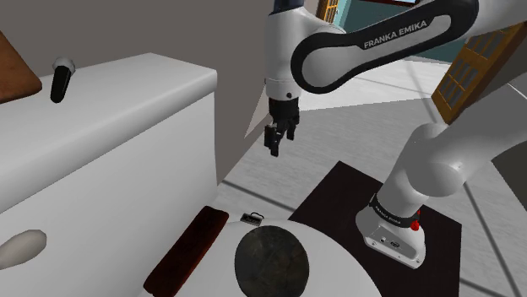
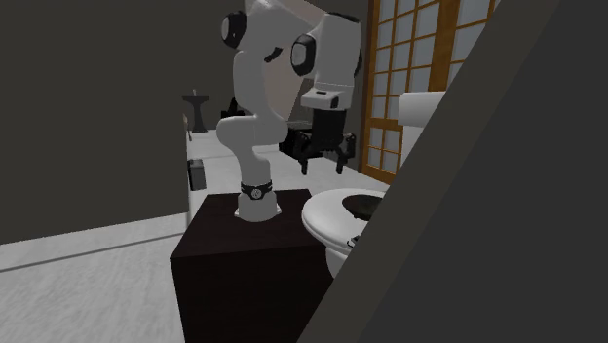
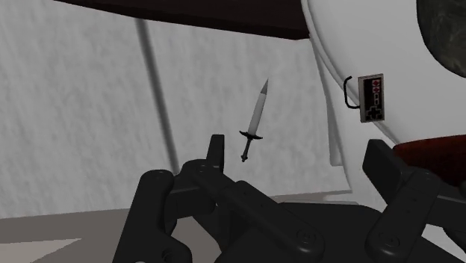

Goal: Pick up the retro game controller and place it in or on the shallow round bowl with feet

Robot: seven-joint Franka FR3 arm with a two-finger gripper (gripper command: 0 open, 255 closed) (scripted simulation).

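The hand (image 3: 297, 153), released and empty, hangs apart from the grey, red-buttoned game controller (image 3: 373, 97).

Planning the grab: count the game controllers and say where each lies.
1. The game controller lies on the white round top near its edge, beside the dark bowl; others may be hidden.

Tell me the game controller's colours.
The controller is light grey with a black face and red marks, clearest in the wrist view.
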